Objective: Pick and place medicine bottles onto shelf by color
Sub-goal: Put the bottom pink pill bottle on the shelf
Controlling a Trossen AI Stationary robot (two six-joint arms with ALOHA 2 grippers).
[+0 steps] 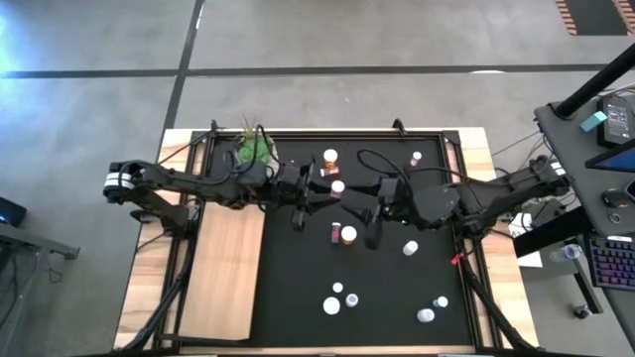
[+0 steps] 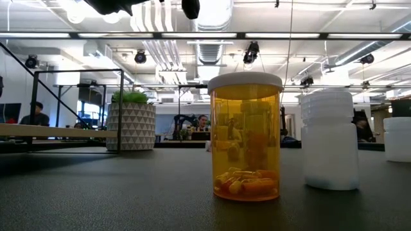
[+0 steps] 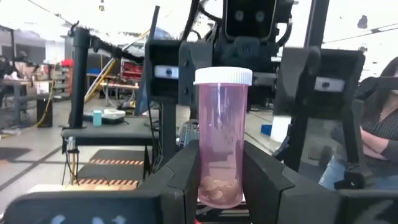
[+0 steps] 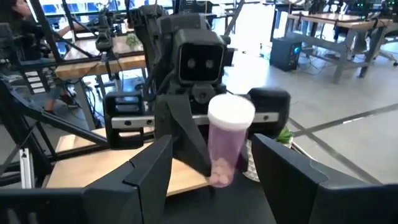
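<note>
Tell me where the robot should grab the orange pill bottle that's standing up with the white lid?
Probably around its round middle, just under the white cap. The orange bottle stands upright with straight sides, so coming down from above looks best. Set the jaws front and back, because a white bottle stands close beside it.

No legible text, label, brand or number anywhere: bottles bare of readable print, arm housings unmarked, room signage beyond the table too small or blurred to read.
</note>
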